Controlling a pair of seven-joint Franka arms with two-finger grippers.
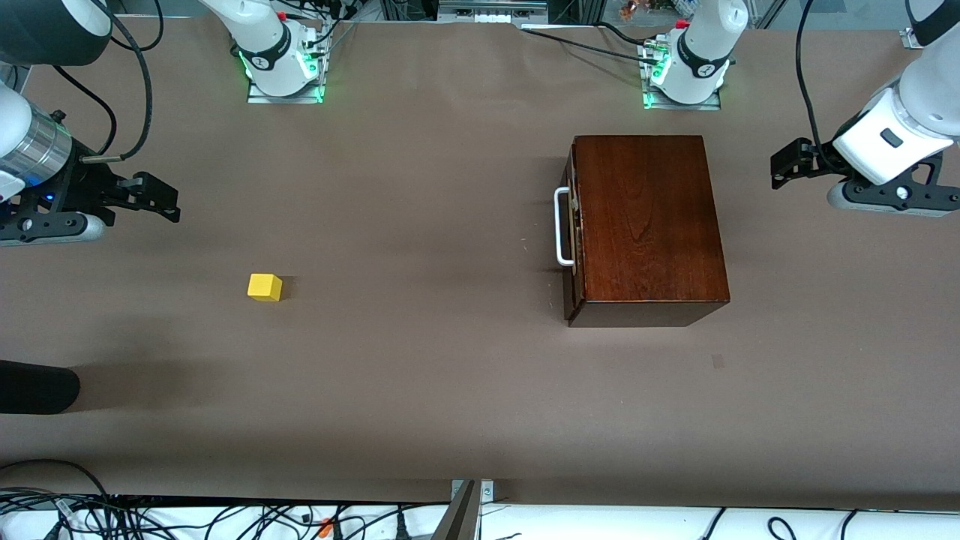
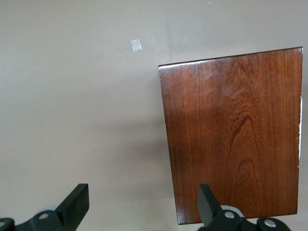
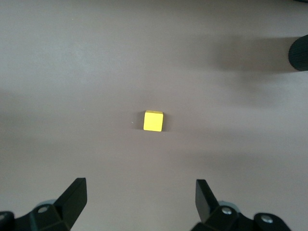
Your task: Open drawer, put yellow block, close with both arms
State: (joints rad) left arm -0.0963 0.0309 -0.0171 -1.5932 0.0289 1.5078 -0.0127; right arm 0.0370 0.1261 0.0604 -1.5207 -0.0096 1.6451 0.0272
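The dark mahogany box (image 1: 649,225) stands toward the left arm's end of the table, with its drawer shut. The drawer's white handle (image 1: 562,227) faces the right arm's end. In the left wrist view the box top (image 2: 236,134) fills one side. My left gripper (image 1: 787,161) (image 2: 143,199) hangs open over bare table beside the box, holding nothing. The yellow block (image 1: 265,287) (image 3: 153,121) lies alone on the table toward the right arm's end. My right gripper (image 1: 159,199) (image 3: 141,195) hangs open over the table at that end, apart from the block and holding nothing.
A black rounded object (image 1: 37,386) (image 3: 298,53) juts in at the right arm's end, nearer to the front camera than the block. A small pale mark (image 1: 718,361) (image 2: 136,44) lies on the brown table (image 1: 420,225), nearer to the front camera than the box. Cables run along the front edge.
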